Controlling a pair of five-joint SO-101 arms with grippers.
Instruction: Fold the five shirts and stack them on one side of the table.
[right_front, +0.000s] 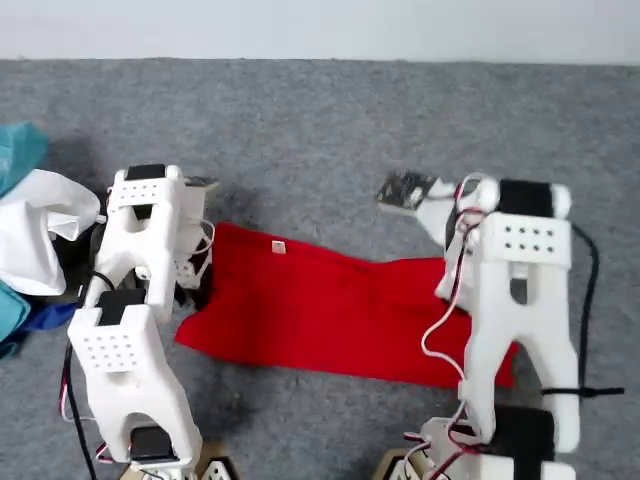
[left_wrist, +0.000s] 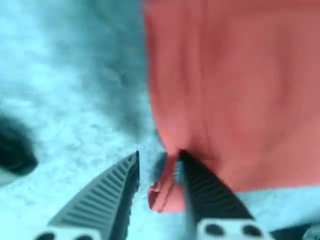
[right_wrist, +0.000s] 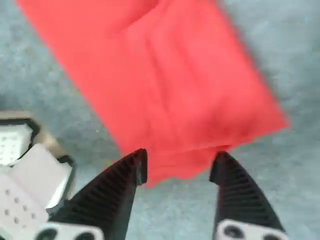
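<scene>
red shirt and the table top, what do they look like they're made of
shirt: soft matte cloth, likely cotton knit; it lies limp with shallow creases and a small sewn label.
table: seemingly grey felt or low carpet; speckled, fuzzy, no shine.

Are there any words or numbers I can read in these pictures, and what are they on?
No word, number or sign can be read in any view.
White tag at the far edge of the red shirt: too small to read.
Small dark board at the end of one arm: any print on it is too small and blurred to read.
</scene>
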